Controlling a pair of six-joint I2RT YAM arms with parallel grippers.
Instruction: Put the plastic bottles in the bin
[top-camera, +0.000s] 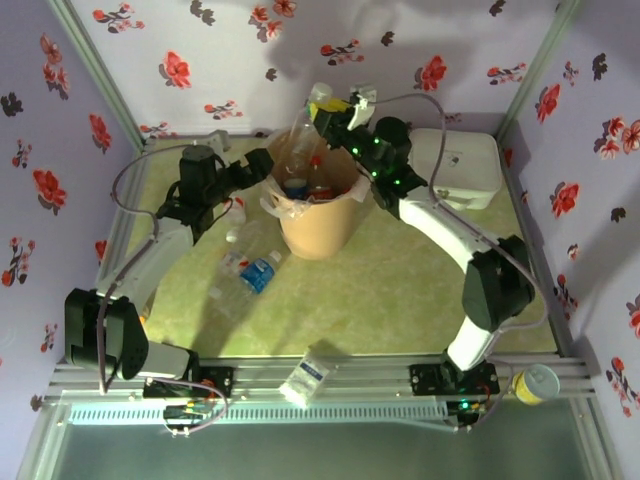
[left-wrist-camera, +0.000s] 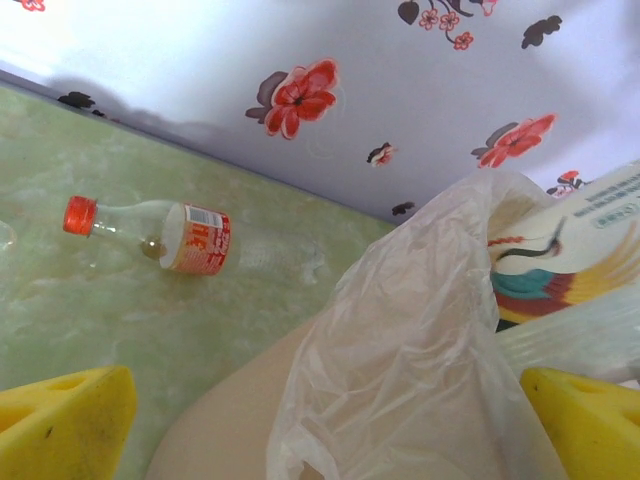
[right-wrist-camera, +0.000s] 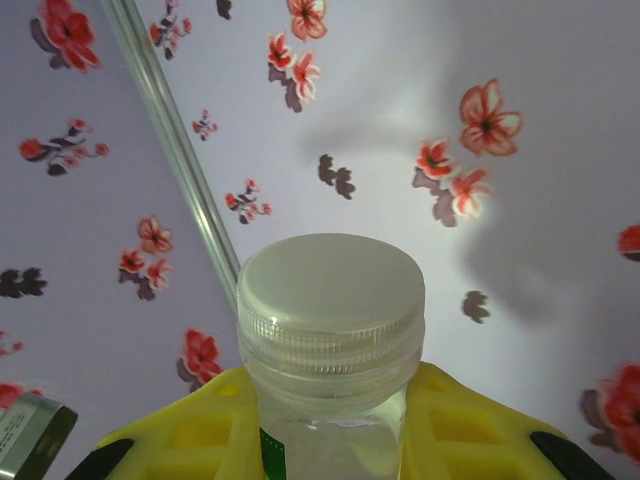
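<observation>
Right claw (right-wrist-camera: 330, 432) clamped on the neck of a white-capped bottle (right-wrist-camera: 330, 300) — cap up, long axis tilted, base hanging over the far side of the bin (top-camera: 320, 235). A release looks enough. Left claw (left-wrist-camera: 320, 445) spread at the bag liner (left-wrist-camera: 420, 340) — a red-capped bottle (left-wrist-camera: 165, 237) lies crosswise on the worktop (top-camera: 400, 290) beyond.

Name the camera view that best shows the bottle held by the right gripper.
Top external: the bottle appears nearly whole, tilted over the bin in the right gripper. Right wrist gives a close look at its white cap and neck between the yellow fingers. Left wrist faces the bin's bag.
</observation>
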